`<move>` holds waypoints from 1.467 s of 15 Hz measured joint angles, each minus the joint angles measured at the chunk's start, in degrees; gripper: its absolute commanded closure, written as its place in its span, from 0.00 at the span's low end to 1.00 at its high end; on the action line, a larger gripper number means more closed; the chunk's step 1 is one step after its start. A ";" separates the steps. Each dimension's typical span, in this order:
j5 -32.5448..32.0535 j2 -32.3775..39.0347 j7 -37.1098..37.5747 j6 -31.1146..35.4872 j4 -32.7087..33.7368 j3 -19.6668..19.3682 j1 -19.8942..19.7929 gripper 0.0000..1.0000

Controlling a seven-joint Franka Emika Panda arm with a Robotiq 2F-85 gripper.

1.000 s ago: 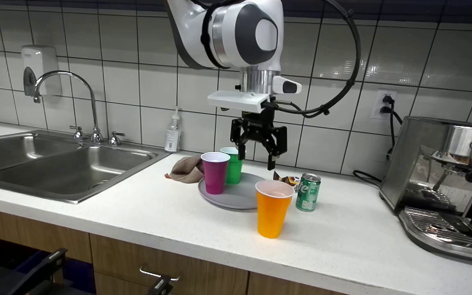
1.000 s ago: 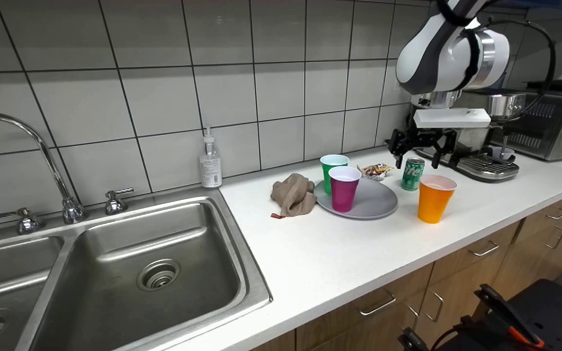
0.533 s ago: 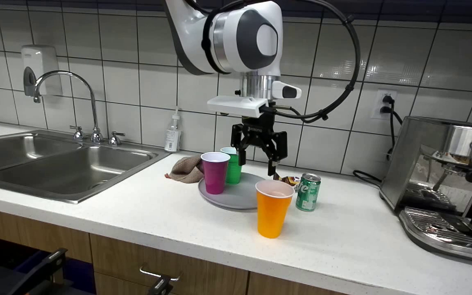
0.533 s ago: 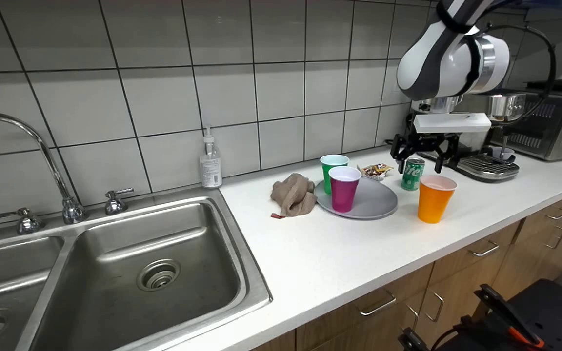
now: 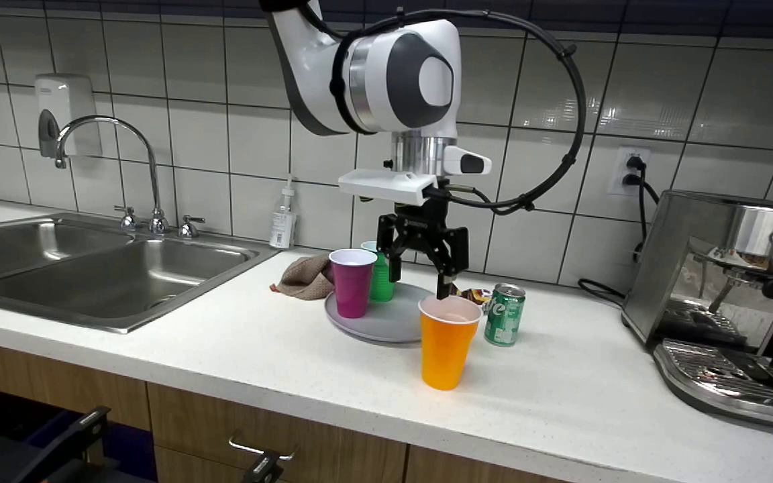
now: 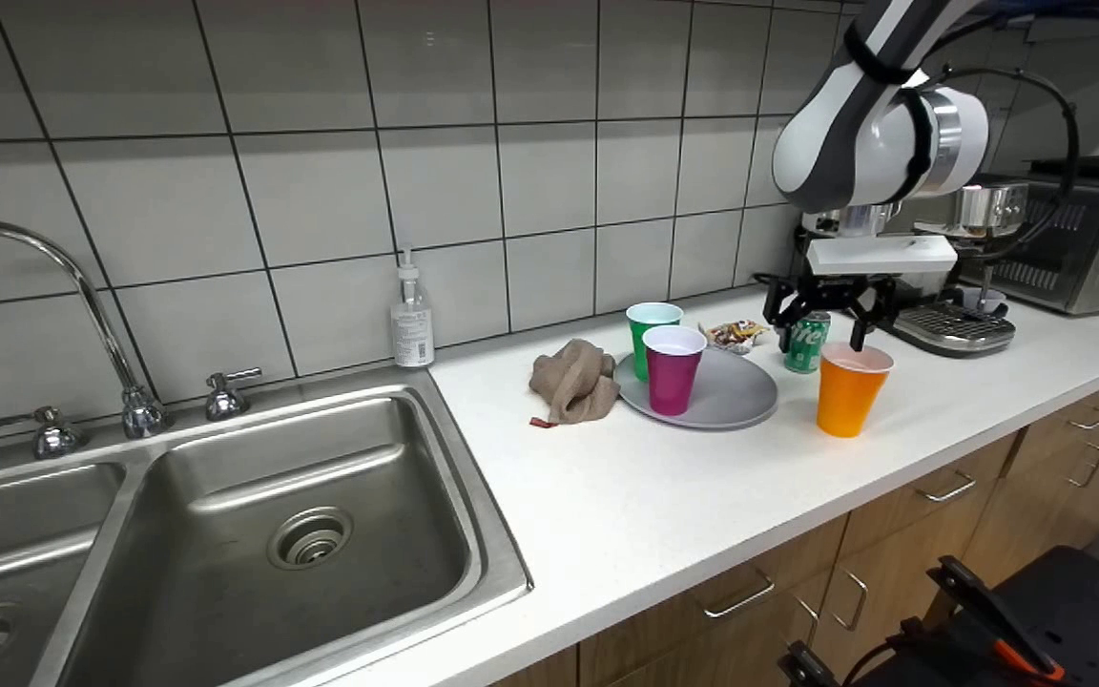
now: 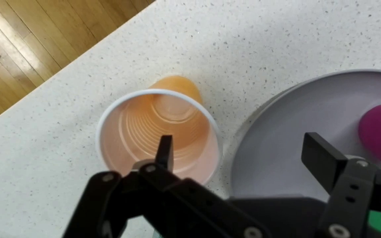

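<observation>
My gripper (image 5: 419, 285) is open and empty, fingers pointing down above the counter. It also shows in an exterior view (image 6: 820, 344) and in the wrist view (image 7: 238, 142). An orange cup (image 5: 447, 349) stands upright on the counter; in the wrist view one finger overlaps its open mouth (image 7: 137, 132), and the other overlaps the grey plate (image 7: 276, 132). I cannot see either finger touching anything. A purple cup (image 5: 353, 288) and a green cup (image 5: 382, 282) stand upright on the plate. A green soda can (image 6: 805, 351) stands beside the orange cup, partly behind the gripper in that view.
Small wrapped snacks (image 6: 736, 334) lie behind the plate. A brown cloth (image 6: 576, 382) lies beside it. A metal sink (image 6: 502, 544) with a faucet (image 5: 151, 168) and a soap bottle (image 6: 412, 329) are on one side. A coffee machine (image 5: 729, 288) stands on the other.
My gripper has moved down, its fingertips now lower and closer to the height of the orange cup's rim. Its fingers stay open. The cups, plate and can have not moved.
</observation>
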 measured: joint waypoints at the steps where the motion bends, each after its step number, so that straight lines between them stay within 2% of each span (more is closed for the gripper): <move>1: 0.00 0.19 0.00 0.03 0.00 0.00 0.00 0.00; 9: 0.00 1.95 1.10 0.99 0.01 0.00 0.02 0.00; 10: 0.00 2.17 1.27 1.12 0.01 0.00 0.02 0.25; 12: 0.00 2.47 1.53 1.51 0.01 0.00 0.03 0.34; 15: 0.00 2.72 1.69 2.29 0.01 0.00 0.04 0.60; 20: 0.00 2.92 1.84 2.52 0.01 0.00 0.18 0.97; 22: 0.00 2.94 1.86 2.60 0.01 0.00 0.27 1.00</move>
